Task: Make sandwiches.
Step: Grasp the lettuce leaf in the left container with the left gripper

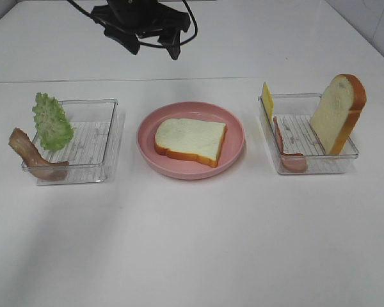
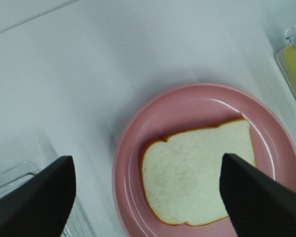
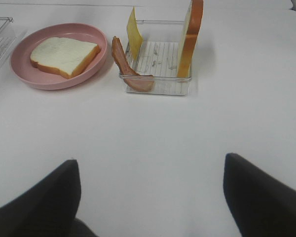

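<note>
Both pairs of jaws stand spread and empty: the left jaws hover over the bread slice (image 1: 191, 139) lying flat on the pink plate (image 1: 191, 173), and the right jaws hang above bare desk (image 1: 192, 256), well apart from it. Only that base layer is laid. Lettuce (image 1: 52, 121) and bacon (image 1: 32, 155) wait at the left tray (image 1: 109, 128). Cheese (image 1: 267, 100), ham (image 1: 288, 153) and the second slice (image 1: 338, 114) wait in the right tray (image 1: 307, 167).
</note>
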You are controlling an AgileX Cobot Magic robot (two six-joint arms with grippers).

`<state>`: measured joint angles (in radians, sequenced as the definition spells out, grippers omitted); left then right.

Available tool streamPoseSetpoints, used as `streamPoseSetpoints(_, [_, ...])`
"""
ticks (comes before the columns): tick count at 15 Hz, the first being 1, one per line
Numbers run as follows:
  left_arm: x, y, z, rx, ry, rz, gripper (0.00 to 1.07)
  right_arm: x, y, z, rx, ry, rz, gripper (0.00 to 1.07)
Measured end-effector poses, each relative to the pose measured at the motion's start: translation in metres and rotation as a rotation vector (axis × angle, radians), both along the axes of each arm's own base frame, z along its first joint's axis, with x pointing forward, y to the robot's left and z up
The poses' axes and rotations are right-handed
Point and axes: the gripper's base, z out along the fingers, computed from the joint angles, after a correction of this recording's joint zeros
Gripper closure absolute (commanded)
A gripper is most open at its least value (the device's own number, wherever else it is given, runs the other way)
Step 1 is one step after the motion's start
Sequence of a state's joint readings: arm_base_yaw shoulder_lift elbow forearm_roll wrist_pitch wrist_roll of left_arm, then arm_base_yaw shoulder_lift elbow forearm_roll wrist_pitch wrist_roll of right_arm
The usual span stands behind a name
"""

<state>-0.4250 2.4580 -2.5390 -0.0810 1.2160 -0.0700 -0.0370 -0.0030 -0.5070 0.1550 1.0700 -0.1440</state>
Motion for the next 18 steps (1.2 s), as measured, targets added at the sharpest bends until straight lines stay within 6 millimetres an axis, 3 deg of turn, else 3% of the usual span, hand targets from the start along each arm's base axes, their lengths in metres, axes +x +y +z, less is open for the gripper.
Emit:
streamPoseSetpoints(3, [0.001, 0.033, 0.031, -0.069, -0.011, 0.113, 0.31, 0.000, 0.000, 0.000, 0.000, 0.000, 0.000, 0.32])
streamPoseSetpoints(6, [0.003, 0.074, 0.037, -0.075, 0.025, 0.197, 0.31, 0.000, 0.000, 0.000, 0.000, 0.000, 0.000, 0.32])
streamPoseSetpoints(7, [0.001, 0.101, 0.039, -0.063, 0.049, 0.248, 0.31, 0.000, 0.000, 0.000, 0.000, 0.000, 0.000, 0.32])
streamPoseSetpoints(9, [-0.001, 0.124, 0.039, -0.047, 0.069, 0.292, 0.31, 0.000, 0.000, 0.000, 0.000, 0.000, 0.000, 0.32])
streamPoseSetpoints(14, [-0.002, 0.167, 0.011, 0.021, 0.157, 0.360, 0.31, 0.000, 0.000, 0.000, 0.000, 0.000, 0.000, 0.32])
streamPoseSetpoints(18, [-0.001, 0.181, -0.012, 0.089, 0.208, 0.383, 0.35, 0.000, 0.000, 0.000, 0.000, 0.000, 0.000, 0.32])
